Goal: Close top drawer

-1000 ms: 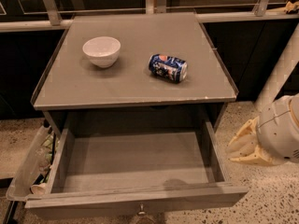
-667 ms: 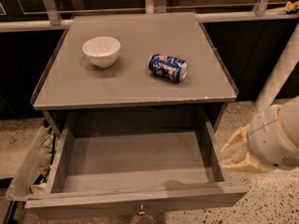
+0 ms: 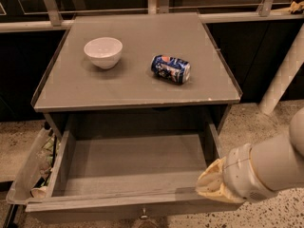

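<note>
The top drawer (image 3: 128, 163) stood pulled far out from under the counter (image 3: 137, 87). Its bare grey floor was open to view, and its front board ran off to the left of the hand (image 3: 212, 182). The hand sat at the drawer's front right corner, touching it or just beside it. The hand was closed together.

The drawer looked like stiff painted wood, wide and fairly heavy, and not fragile. It would likely slide straight back if pushed squarely. A shove at the corner by the hand might skew it and make it bind. The better place to press seemed the flat front near the small knob (image 3: 144, 216), left of the hand and a little lower. No grip seemed needed, only a flat push.

Beyond the hand and to its left, a white bowl (image 3: 103, 51) and a tipped can (image 3: 171, 69) lay on the counter, well apart from the drawer.
</note>
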You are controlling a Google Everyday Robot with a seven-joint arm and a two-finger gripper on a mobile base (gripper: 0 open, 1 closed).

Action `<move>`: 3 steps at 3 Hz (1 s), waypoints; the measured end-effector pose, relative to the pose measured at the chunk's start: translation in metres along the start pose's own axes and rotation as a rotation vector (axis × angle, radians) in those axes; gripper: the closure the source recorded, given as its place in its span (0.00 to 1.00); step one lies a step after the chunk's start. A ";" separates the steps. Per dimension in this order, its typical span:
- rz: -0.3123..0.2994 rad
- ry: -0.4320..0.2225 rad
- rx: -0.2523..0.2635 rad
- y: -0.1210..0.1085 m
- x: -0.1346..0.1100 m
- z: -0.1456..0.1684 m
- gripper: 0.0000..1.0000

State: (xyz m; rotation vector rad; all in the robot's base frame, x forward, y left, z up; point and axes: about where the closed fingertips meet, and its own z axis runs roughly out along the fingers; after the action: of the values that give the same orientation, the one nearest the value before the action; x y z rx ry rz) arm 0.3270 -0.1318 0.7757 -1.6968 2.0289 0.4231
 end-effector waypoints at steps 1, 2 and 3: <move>0.011 -0.026 0.000 0.007 0.006 0.026 1.00; 0.015 -0.042 0.007 0.017 0.013 0.041 1.00; 0.000 -0.021 0.027 0.029 0.026 0.064 1.00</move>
State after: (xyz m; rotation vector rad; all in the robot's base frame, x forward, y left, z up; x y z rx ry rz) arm 0.3043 -0.1159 0.7061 -1.6700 2.0105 0.4099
